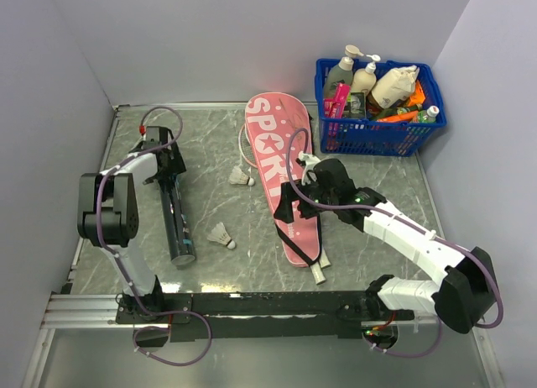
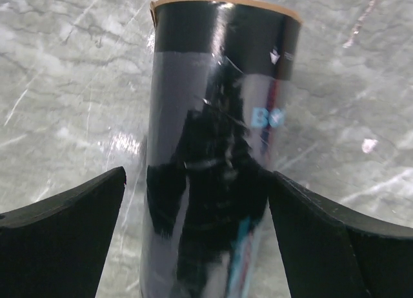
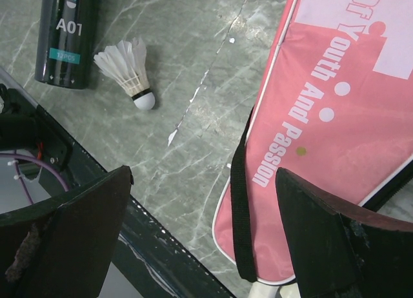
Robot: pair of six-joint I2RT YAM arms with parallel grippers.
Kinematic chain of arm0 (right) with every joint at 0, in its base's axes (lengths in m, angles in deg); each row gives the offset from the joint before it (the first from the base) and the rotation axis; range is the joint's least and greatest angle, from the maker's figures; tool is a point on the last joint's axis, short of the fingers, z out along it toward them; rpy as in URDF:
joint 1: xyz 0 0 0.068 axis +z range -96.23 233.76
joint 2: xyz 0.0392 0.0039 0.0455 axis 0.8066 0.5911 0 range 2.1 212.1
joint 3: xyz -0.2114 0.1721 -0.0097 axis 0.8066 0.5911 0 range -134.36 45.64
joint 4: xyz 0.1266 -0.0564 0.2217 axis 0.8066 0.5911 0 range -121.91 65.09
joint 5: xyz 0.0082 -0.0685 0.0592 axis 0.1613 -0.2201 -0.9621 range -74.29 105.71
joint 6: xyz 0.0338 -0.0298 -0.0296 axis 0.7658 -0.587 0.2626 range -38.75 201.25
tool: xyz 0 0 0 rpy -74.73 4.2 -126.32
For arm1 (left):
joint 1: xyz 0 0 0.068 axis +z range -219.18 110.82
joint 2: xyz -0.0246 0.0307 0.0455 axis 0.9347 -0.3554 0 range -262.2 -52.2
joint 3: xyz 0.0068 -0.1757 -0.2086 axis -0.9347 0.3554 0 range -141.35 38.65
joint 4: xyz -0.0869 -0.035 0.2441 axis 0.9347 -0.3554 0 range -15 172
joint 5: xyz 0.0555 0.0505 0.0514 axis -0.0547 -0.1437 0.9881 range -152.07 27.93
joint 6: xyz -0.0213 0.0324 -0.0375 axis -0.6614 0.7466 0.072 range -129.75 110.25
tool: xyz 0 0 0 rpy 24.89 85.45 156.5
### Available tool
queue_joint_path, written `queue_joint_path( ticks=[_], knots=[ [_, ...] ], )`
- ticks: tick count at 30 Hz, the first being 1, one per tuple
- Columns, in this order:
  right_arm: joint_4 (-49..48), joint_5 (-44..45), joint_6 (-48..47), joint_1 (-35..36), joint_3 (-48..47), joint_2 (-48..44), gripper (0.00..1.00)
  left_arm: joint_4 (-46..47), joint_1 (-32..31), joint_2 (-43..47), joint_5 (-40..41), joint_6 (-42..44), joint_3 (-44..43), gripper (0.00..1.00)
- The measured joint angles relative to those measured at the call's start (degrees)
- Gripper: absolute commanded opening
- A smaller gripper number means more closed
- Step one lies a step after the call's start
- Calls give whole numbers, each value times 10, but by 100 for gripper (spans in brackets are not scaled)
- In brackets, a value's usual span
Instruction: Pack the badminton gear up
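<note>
cover (image 1: 273, 144) pink, white lettering, star and dots, black strap (image 3: 239, 201); tube (image 1: 174, 220) glossy black, teal band, white "A01", tan rim; shuttlecocks (image 1: 222, 235) white feathers, black band above white cork; basket (image 1: 377, 138) blue mesh; table (image 1: 210, 136) grey-green marble, pale veins; arms (image 1: 411, 237) white and black

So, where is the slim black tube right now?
In the top view the slim black tube lies on the left side of the table, its far end under the open left gripper, with a white feather shuttlecock just to its right.
</note>
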Motion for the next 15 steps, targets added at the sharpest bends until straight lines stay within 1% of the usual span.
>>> queue_joint_path(
  ticks=[3, 5, 6, 8, 9, 11, 12, 14, 15],
  knots=[
    [-5, -3, 2, 1, 0, 9, 100, 12, 5, -14, -10, 10, 0, 99],
    [-7, -4, 2, 3, 0, 12, 100, 17, 6, -23, -17, 14, 0, 98],
    [-7, -4, 2, 3, 0, 12, 100, 19, 6, -26, -20, 16, 0, 93],
    [-11, -5, 4, 5, 0, 12, 100, 25, 6, -33, -27, 19, 0, 85],
    [-12, -5, 6, 5, 0, 12, 100, 26, 6, -36, -31, 23, 0, 78],
    [-12, -5, 7, 6, 0, 12, 100, 32, 6, -39, -34, 27, 0, 72],
    [-12, -5, 8, 6, 0, 12, 100, 35, 6, -39, -36, 30, 0, 65],
    [-14, -5, 11, 7, 2, 12, 100, 38, 6, -40, -41, 37, 0, 55],
    [-14, -5, 12, 7, 3, 12, 100, 38, 6, -40, -42, 38, 0, 44]
  ],
)
